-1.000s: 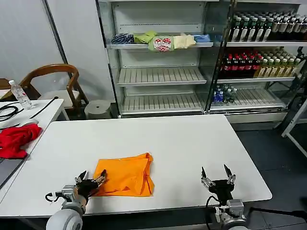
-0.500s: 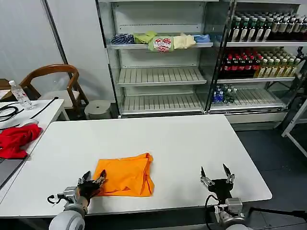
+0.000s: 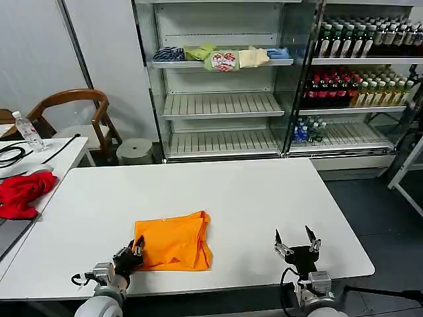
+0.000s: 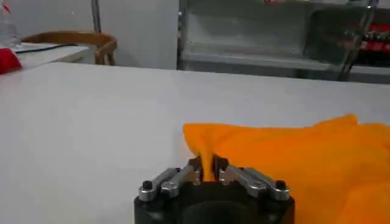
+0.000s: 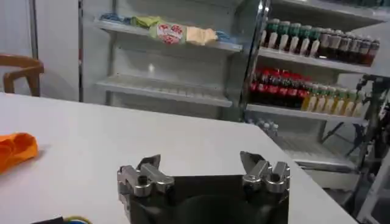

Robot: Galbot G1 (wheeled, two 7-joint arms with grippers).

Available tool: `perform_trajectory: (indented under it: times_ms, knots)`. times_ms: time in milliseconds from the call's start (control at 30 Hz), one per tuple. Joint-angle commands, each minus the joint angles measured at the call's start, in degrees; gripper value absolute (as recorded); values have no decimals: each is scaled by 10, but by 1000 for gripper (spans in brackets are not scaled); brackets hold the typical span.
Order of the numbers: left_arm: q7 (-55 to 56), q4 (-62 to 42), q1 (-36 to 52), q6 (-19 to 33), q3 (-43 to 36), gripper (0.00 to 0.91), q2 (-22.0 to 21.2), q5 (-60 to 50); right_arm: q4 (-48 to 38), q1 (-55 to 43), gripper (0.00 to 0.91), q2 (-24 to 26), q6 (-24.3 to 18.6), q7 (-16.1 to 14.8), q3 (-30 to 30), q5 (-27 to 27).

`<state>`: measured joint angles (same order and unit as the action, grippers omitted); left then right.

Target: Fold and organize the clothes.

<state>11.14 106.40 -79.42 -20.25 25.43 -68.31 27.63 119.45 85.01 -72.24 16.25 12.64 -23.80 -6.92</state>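
Observation:
The orange T-shirt (image 3: 173, 241) lies folded into a rough rectangle on the white table (image 3: 251, 191), near its front edge. My left gripper (image 3: 132, 253) sits at the middle of the shirt's left edge, shut on a pinch of the orange fabric (image 4: 286, 161); in the left wrist view the cloth runs down between the two fingers of that gripper (image 4: 206, 169). My right gripper (image 3: 295, 243) hovers at the table's front right, open with nothing between its fingers, well clear of the shirt. From the right wrist, this gripper (image 5: 201, 167) faces bare table, with the shirt's edge (image 5: 15, 149) far off.
A red garment (image 3: 20, 193) lies on a second table at the left, by a water bottle (image 3: 28, 131) and a wooden chair (image 3: 73, 115). Behind stand shelves holding small folded clothes (image 3: 221, 57) and a drinks rack (image 3: 360, 66).
My left gripper moved in toward the middle of the shirt's left edge and closed on the fabric. The right gripper stayed almost still.

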Motion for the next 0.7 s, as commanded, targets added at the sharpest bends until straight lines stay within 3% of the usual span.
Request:
perform_trajectory:
  times_ms: [33, 300, 700]
  knots:
    - [-2, 35, 4, -10, 6, 10, 2, 33, -2, -3, 907, -1, 1, 0, 3, 1]
    - [21, 175, 2, -95, 64, 10, 69, 145, -5, -12, 907, 1, 2, 0, 13, 1]
    - [18, 124, -9, -103, 145, 0, 136, 177, -8, -23, 907, 9, 1, 0, 19, -1]
